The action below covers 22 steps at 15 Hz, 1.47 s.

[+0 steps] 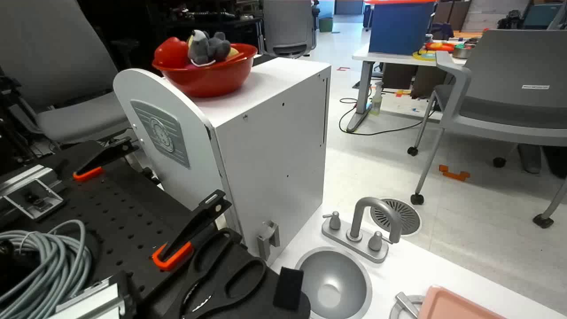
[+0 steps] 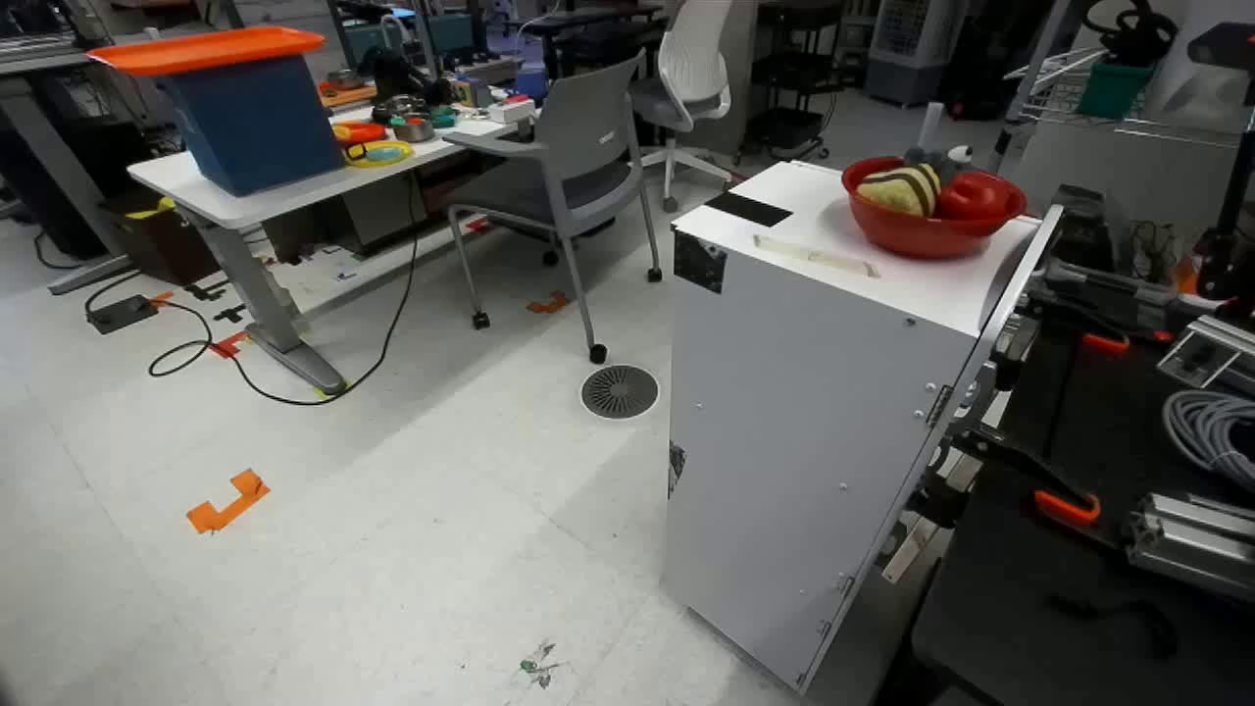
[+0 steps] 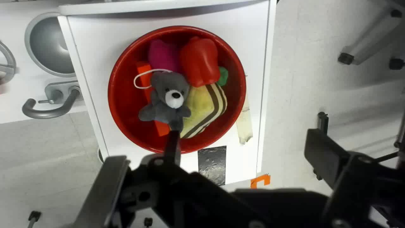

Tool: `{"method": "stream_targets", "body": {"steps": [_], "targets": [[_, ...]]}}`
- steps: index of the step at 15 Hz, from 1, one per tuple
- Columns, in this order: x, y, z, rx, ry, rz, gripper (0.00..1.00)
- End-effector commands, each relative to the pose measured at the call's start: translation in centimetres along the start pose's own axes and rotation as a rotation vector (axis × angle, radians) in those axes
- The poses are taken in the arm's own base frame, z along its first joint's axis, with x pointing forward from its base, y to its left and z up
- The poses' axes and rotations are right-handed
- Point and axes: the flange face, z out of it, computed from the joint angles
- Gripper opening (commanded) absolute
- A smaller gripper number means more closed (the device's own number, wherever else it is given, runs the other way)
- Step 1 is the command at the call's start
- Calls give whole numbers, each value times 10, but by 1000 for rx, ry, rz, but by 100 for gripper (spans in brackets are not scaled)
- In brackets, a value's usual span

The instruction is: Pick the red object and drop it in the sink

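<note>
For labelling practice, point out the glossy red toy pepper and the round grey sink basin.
Red toy pepper (image 3: 200,63), wrist view: body's middle.
Grey sink basin (image 1: 335,275), in an exterior view: inner wall.

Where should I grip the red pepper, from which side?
I'd come from above and pinch the pepper across its narrower middle: its upper face lies uncovered and, in an exterior view, rises above the rim of the bowl, whose wall would likely block a side approach.
</note>
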Motion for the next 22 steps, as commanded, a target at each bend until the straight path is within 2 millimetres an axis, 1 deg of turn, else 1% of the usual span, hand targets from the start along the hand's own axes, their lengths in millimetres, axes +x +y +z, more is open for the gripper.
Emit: {"method": "stream_targets", "body": {"steps": [1, 18, 22], "targets": [[1, 0, -1, 0, 0, 0, 100], [1, 0, -1, 0, 1, 0, 100], [-1, 7, -3, -36, -29, 60, 100]]}}
